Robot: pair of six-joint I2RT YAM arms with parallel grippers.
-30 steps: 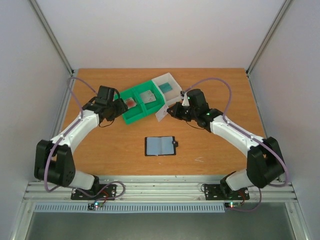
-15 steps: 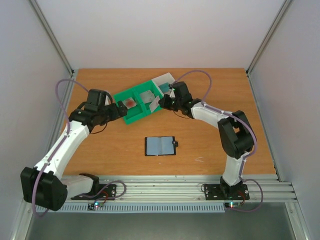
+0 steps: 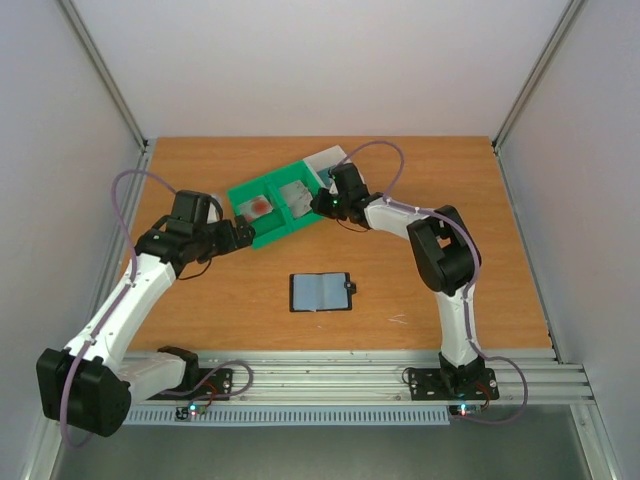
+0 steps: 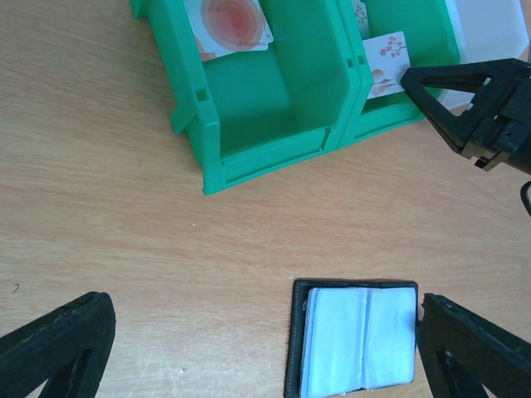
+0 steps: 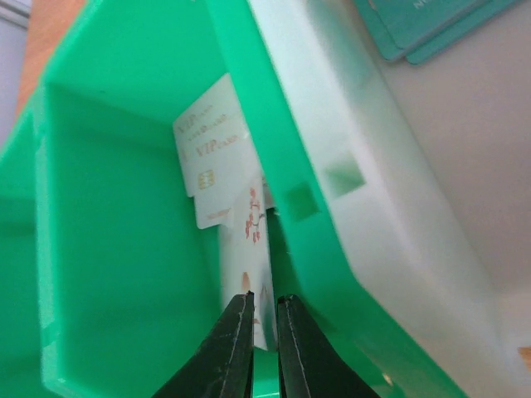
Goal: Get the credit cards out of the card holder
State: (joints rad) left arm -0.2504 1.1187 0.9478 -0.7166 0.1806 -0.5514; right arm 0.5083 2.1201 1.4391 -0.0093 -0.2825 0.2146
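Credit card [image 4: 386, 62] reached green bin [image 4: 265, 153] — right gripper opening

A green bin [image 3: 283, 230] with two compartments sits askew in the upper middle of the wooden tabletop [image 3: 450, 190]. A white bin [image 5: 415, 182] presses against its right side. Pale walls close in left and right.

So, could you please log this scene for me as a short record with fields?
card holder: open flat on the table, apart from both grippers
left gripper: open, holding nothing
right gripper: nearly shut on blossom card, inside green bin
red-blotch card: lying in the neighbouring green compartment
white bin: holds teal cards
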